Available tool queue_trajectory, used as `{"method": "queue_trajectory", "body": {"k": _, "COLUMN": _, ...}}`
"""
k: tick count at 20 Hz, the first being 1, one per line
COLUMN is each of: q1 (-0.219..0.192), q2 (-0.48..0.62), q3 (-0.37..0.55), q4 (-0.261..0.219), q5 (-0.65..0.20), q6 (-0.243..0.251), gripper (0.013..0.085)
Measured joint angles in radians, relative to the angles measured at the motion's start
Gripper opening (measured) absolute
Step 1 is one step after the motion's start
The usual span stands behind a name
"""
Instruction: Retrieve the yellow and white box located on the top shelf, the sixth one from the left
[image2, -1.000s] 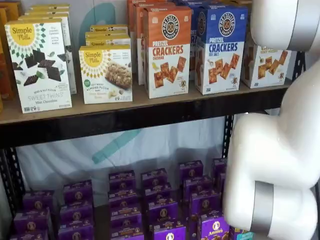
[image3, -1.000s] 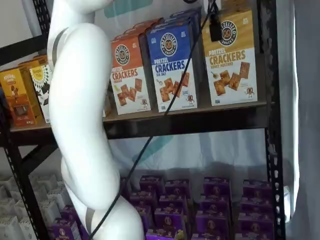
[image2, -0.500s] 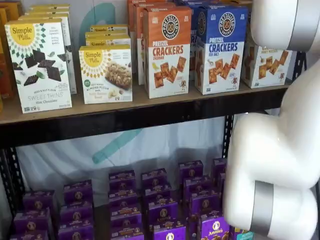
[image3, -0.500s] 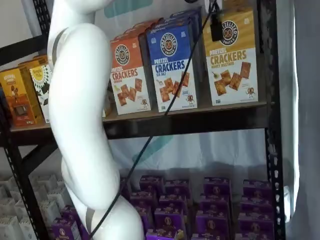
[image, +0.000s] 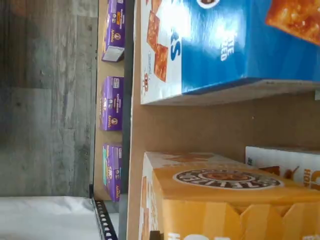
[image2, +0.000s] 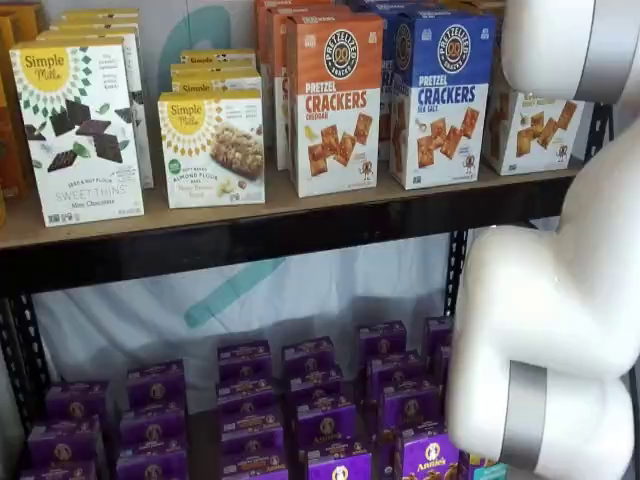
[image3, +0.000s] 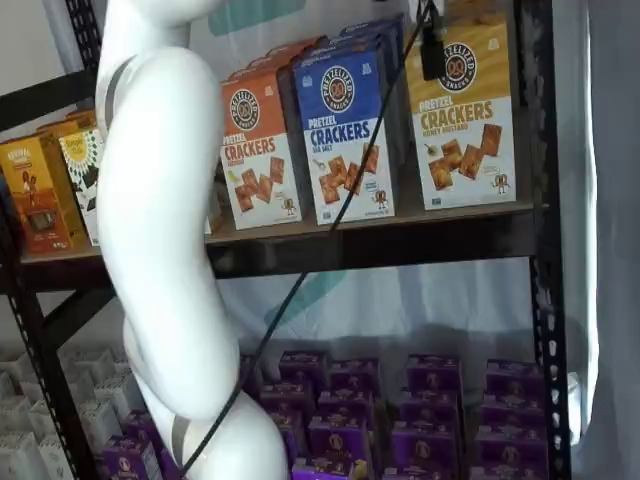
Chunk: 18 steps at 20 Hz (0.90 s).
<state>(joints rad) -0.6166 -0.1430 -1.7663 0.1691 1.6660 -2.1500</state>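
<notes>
The yellow and white box (image3: 465, 120) stands at the right end of the top shelf (image3: 380, 232), beside the blue-topped box (image3: 347, 130). In a shelf view only its white lower part (image2: 533, 130) shows past the white arm (image2: 560, 300). The wrist view shows its yellow top with the round logo (image: 225, 197) from close by. Of my gripper (image3: 432, 52) only one black finger shows. It hangs from the view's top edge with a cable, in front of the box's yellow band. I cannot tell whether it is open or shut.
An orange-topped cracker box (image2: 335, 100) and Simple Mills boxes (image2: 78, 130) stand further left on the shelf. Several purple boxes (image2: 320, 400) fill the shelf below. A black upright (image3: 535, 240) stands just right of the yellow box.
The black finger and the yellow box's front sit very slightly higher than a second ago. The other boxes have not moved.
</notes>
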Motion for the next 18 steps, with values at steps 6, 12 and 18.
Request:
{"method": "queue_trajectory", "body": {"k": 6, "q1": -0.018, "q2": -0.010, "q3": -0.016, "q4": 0.013, "q5": 0.045, "q6": -0.006, "gripper": 0.0610}}
{"method": "queue_trajectory", "body": {"k": 12, "q1": -0.042, "q2": -0.058, "q3": 0.008, "q4": 0.020, "q5": 0.072, "q6": -0.024, "gripper": 0.0610}}
{"method": "queue_trajectory", "body": {"k": 18, "q1": -0.071, "q2": -0.150, "q3": 0.081, "q4": 0.014, "q5": 0.085, "q6": -0.054, "gripper": 0.0610}}
